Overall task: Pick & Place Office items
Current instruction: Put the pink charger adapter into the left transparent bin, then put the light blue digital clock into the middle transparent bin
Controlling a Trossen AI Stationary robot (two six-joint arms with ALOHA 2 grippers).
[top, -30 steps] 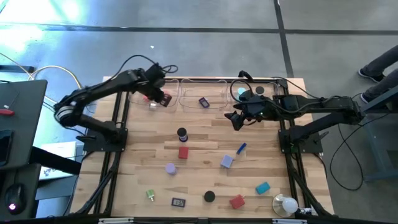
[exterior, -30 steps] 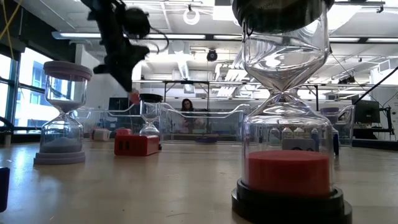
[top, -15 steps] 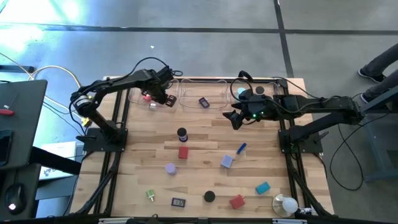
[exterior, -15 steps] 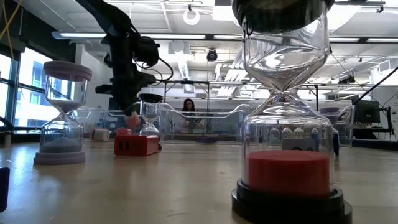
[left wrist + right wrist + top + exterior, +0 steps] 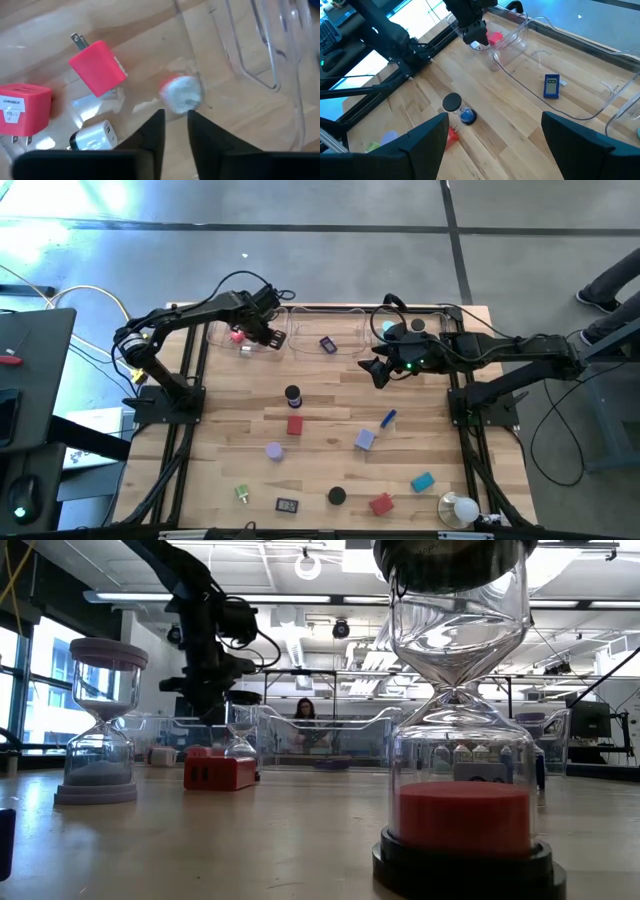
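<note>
My left gripper [image 5: 262,333] points down into the left clear tray [image 5: 222,332] at the table's far edge, its fingers [image 5: 150,131] a narrow gap apart. Just past the tips a small red-and-white piece [image 5: 181,94] shows blurred on the tray floor, beside a pink plug block [image 5: 97,67], a red one [image 5: 22,107] and a white one [image 5: 95,135]. My right gripper [image 5: 379,372] hangs open above the table's far right part, with nothing between its fingers [image 5: 422,145]. Several office items lie loose on the wood, among them a red block [image 5: 294,424] and a blue stick [image 5: 388,418].
The middle tray holds a small blue clock [image 5: 327,345]; the right tray [image 5: 440,313] holds a teal cap [image 5: 388,330]. A black-capped hourglass [image 5: 292,395] stands mid-table. A white bulb [image 5: 458,508] sits at the near right corner. The right arm's frame [image 5: 470,405] flanks the table.
My left gripper has sunk toward the table's far edge, down into the left tray, carrying the small red-and-white piece at its tips. The piece has since left the fingertips and lies on the tray floor.
</note>
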